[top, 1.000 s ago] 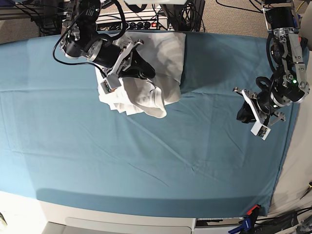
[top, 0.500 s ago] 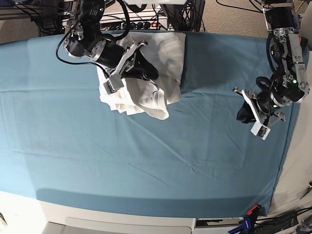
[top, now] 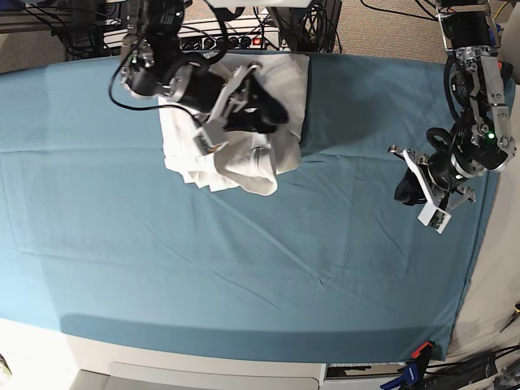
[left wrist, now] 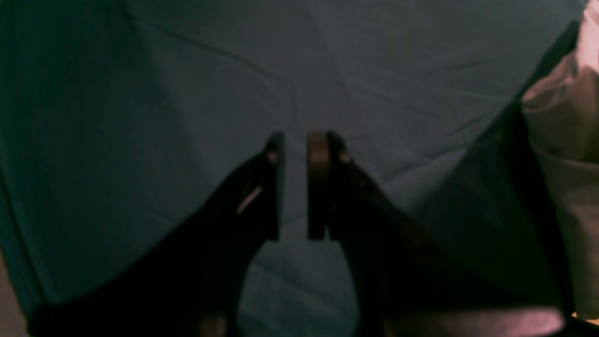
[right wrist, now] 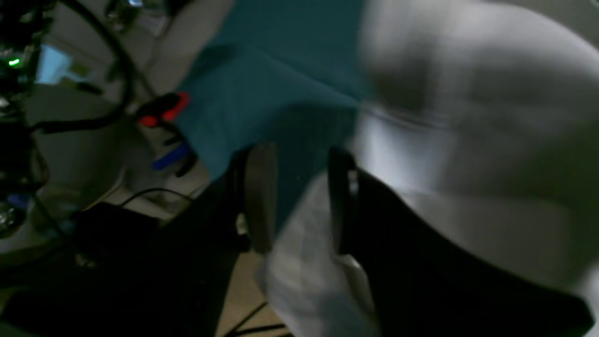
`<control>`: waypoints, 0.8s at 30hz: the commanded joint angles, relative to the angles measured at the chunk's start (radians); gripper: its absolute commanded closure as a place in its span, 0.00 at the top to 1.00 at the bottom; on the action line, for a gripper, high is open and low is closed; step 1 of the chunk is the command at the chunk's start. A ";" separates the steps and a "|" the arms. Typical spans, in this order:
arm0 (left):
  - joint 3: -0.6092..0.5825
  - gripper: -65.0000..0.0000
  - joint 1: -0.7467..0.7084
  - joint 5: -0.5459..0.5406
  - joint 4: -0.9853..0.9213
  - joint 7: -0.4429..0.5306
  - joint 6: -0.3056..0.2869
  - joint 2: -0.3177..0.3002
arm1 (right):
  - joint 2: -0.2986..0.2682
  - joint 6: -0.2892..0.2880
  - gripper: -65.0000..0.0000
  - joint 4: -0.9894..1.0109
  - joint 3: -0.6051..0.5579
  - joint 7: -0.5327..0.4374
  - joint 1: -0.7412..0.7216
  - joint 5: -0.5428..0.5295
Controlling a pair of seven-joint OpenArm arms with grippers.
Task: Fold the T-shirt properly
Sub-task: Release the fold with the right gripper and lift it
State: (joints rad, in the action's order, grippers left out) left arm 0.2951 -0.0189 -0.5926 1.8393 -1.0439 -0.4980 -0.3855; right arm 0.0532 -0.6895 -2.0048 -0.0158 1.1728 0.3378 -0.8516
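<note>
The white T-shirt [top: 244, 158] lies folded into a wrinkled bundle at the far middle of the teal cloth [top: 244, 268]. My right gripper [top: 275, 114] hovers over the bundle's right half. In the right wrist view the right gripper [right wrist: 299, 154] is open, its fingers [right wrist: 259, 196] apart over the T-shirt's [right wrist: 468, 140] edge and the teal cloth [right wrist: 281, 70], clamping nothing. My left gripper [top: 406, 191] hangs near the table's right edge, far from the shirt. In the left wrist view the left gripper [left wrist: 299, 138] shows a narrow empty gap above the teal cloth [left wrist: 187, 93].
Cables and a power strip [top: 236, 36] run behind the table's far edge. A red and blue clamp [top: 418, 353] grips the cloth's front right corner. A pale cover [left wrist: 561, 117] hangs past the right edge.
My right arm has shifted a little over the shirt and its jaws have come apart, letting go of the fabric. The left arm has not moved.
</note>
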 commanded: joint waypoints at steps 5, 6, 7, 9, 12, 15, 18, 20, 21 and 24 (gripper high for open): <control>0.005 0.16 0.016 -0.014 0.018 0.019 -0.001 -0.014 | 0.003 -0.009 0.31 -0.018 -0.084 -0.027 -0.005 -0.026; 0.005 0.16 0.016 -0.014 0.018 0.019 -0.001 -0.014 | 0.003 -0.009 0.31 -0.018 -0.092 -0.030 -0.005 -0.026; 0.005 0.16 0.016 -0.014 0.018 0.019 -0.001 -0.014 | 0.005 -0.009 0.31 -0.018 -0.097 -0.031 -0.005 -0.026; 0.005 0.16 0.016 -0.014 0.018 0.020 -0.001 -0.014 | 0.016 -0.009 0.31 -0.018 -0.096 -0.033 -0.005 -0.027; 0.005 0.16 0.016 -0.014 0.018 0.022 -0.001 -0.014 | 0.027 -0.009 0.30 -0.018 -0.096 -0.032 -0.005 -0.048; 0.005 0.16 0.016 -0.014 0.018 0.022 -0.001 -0.014 | 0.027 -0.009 0.30 -0.019 -0.093 -0.030 -0.005 -0.076; 0.005 0.16 0.016 -0.014 0.018 0.022 -0.001 -0.014 | 0.027 -0.009 0.30 -0.047 -0.084 -0.003 -0.005 -0.071; 0.005 0.16 0.016 -0.014 0.018 0.022 -0.001 -0.014 | 0.027 -0.009 0.30 -0.101 -0.046 0.021 -0.005 -0.061; 0.005 0.16 0.015 -0.014 0.018 0.022 -0.001 -0.014 | 0.027 -0.009 0.30 -0.137 -0.012 0.026 -0.005 -0.045; 0.005 0.16 0.015 -0.014 0.018 0.022 -0.001 -0.014 | 0.027 -0.009 0.30 -0.250 0.148 0.019 -0.005 -0.018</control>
State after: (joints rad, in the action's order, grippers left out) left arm 0.2951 -0.0193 -0.5934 1.8393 -1.0431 -0.4976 -0.3855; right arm 0.0780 -0.6964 -2.2391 0.1398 1.2186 0.3367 -0.8417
